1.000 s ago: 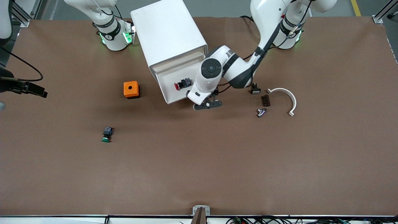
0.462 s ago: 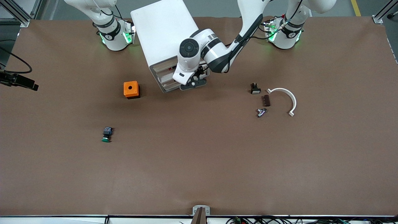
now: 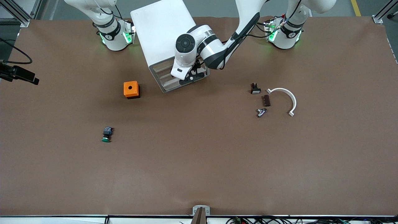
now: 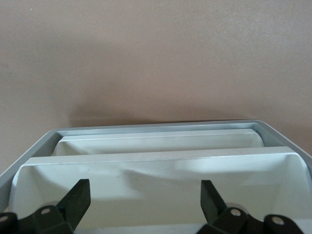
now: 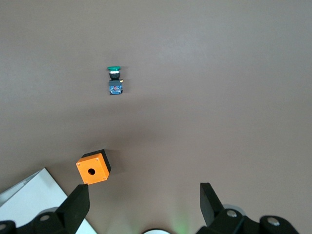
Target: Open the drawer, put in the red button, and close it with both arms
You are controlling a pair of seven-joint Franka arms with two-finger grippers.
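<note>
The white drawer cabinet (image 3: 164, 34) stands between the two arm bases. Its drawer front (image 3: 169, 84) sits flush with the cabinet. The red button is hidden from every view. My left gripper (image 3: 191, 77) is open and empty, with its fingertips against the drawer front. The left wrist view shows the same gripper (image 4: 145, 204) spread wide over the pale drawer front (image 4: 161, 168). My right gripper (image 5: 144, 204) is open and empty, high over the table by the right arm's base, and at the left edge of the front view.
An orange box (image 3: 131, 89) sits beside the cabinet toward the right arm's end. The green-capped button (image 3: 106, 134) lies nearer the front camera. A white curved bracket (image 3: 287, 98) and small dark parts (image 3: 260, 99) lie toward the left arm's end. My black right gripper with its cable (image 3: 20, 74) hangs at the right arm's end.
The drawer was open with the red button lying in it. My left gripper has pushed it shut toward the cabinet, and the button has gone out of sight.
</note>
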